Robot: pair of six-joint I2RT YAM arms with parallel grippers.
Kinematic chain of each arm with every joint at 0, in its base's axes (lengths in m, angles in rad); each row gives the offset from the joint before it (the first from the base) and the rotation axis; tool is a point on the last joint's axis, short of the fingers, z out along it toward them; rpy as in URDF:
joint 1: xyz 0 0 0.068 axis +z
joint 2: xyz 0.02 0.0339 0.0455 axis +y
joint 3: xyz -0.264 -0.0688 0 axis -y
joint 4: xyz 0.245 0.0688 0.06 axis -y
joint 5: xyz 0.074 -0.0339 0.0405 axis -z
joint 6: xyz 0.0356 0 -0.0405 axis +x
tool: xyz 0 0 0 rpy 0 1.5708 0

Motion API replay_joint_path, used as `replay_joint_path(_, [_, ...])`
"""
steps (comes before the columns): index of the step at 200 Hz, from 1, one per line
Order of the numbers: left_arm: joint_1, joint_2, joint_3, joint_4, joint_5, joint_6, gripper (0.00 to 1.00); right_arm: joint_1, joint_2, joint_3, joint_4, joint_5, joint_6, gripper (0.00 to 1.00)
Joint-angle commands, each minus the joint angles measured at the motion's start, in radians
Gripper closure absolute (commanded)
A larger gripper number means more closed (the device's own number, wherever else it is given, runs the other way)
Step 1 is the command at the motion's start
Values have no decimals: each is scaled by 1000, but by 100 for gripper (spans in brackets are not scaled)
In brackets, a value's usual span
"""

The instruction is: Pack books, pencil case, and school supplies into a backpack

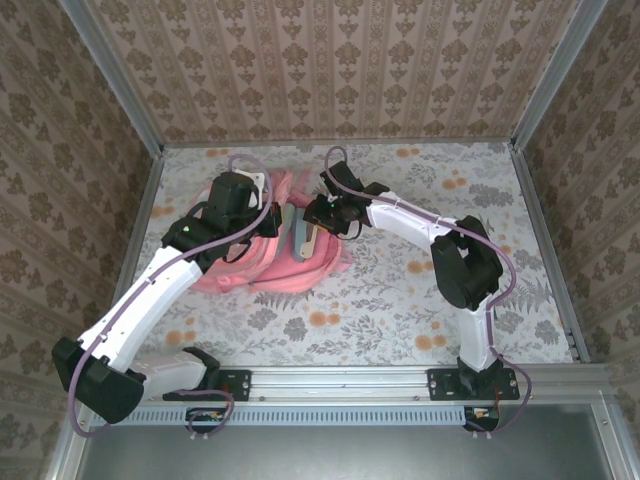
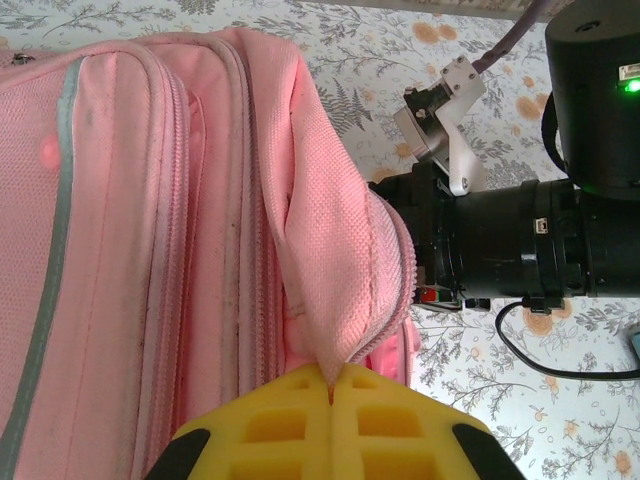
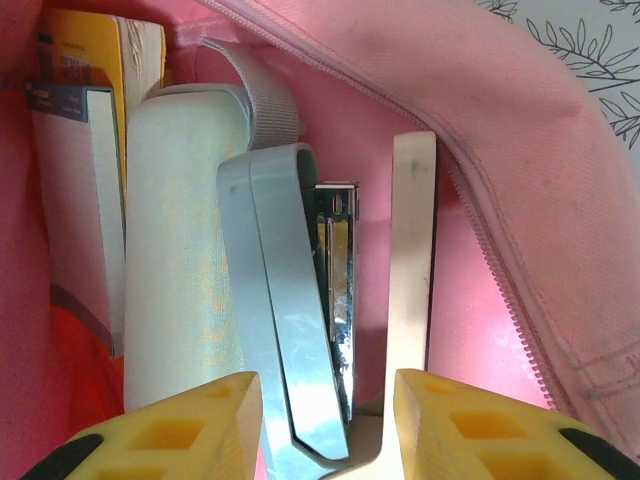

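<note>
My left jaws are pressed fully together on a fold of pink cloth at the mouth of the backpack (image 1: 290, 268). In my left wrist view their yellow fingers (image 2: 280, 425) sit at 6 o'clock, and the cloth rises from between the tips towards 12 o'clock. The black wrist of my right arm (image 2: 500, 240) is at 3 o'clock, close to the lifted flap.

From above, the backpack lies on the table (image 1: 400, 310), at about 9 o'clock from the table's middle, with both of my arms reaching to it.

My right jaws are inside the open mouth of the backpack, parted to a medium width and not clamped on anything. Between their yellow fingers (image 3: 170, 430) stands a grey-blue stapler (image 3: 285, 330), its metal part turned to 3 o'clock. Just beside it at 3 o'clock is a whitish flat strip (image 3: 413, 250); I cannot tell if this strip belongs to the stapler. I also cannot tell if the pads touch it.

At 9 o'clock of the stapler, close against it, is the pale mint-green pencil case (image 3: 180, 260). Beyond it, towards 10 o'clock, are the books (image 3: 75, 200): one yellow-orange, one showing white page edges. A grey strap (image 3: 255, 100) curves over the pencil case at 12 o'clock.
</note>
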Motion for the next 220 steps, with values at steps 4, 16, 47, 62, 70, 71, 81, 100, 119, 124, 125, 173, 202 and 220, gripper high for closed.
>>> replay_joint_path(4, [-7,-36,8,74,10,-10,100,11,27,0,-36,0,-18,61])
replay_joint_path(16, [-9,-39,9,73,12,-11,100,16,41,-3,-43,11,-18,61])
replay_joint_path(47, [-9,-48,2,73,12,-15,100,21,78,8,-26,16,-16,64])
replay_joint_path(62, [-10,-49,3,72,14,-18,100,25,101,31,-44,15,-24,67])
replay_joint_path(70, [-10,-50,1,73,14,-19,100,30,107,32,-44,13,-26,68])
replay_joint_path(71, [-10,-51,1,73,14,-18,100,31,107,32,-43,13,-26,69])
replay_joint_path(81, [-10,-53,0,73,12,-19,100,38,110,33,-42,12,-28,75])
replay_joint_path(100, [-12,-56,-3,73,9,-21,100,55,101,32,-40,8,-29,86])
replay_joint_path(119, [-12,-57,-8,74,8,-23,100,76,77,26,-40,10,-29,94])
replay_joint_path(124, [-12,-57,-9,74,8,-23,100,82,69,23,-39,10,-29,95])
replay_joint_path(125, [-11,-57,-9,74,8,-23,100,83,67,23,-39,10,-29,95])
replay_joint_path(173, [-12,-62,-14,75,9,-23,100,120,20,-20,-30,29,-4,74])
replay_joint_path(202, [-13,-72,-23,57,15,-16,100,110,-13,-11,-68,69,-52,57])
replay_joint_path(220, [-13,-88,-42,39,16,-11,100,95,-68,-25,-97,120,-97,53])
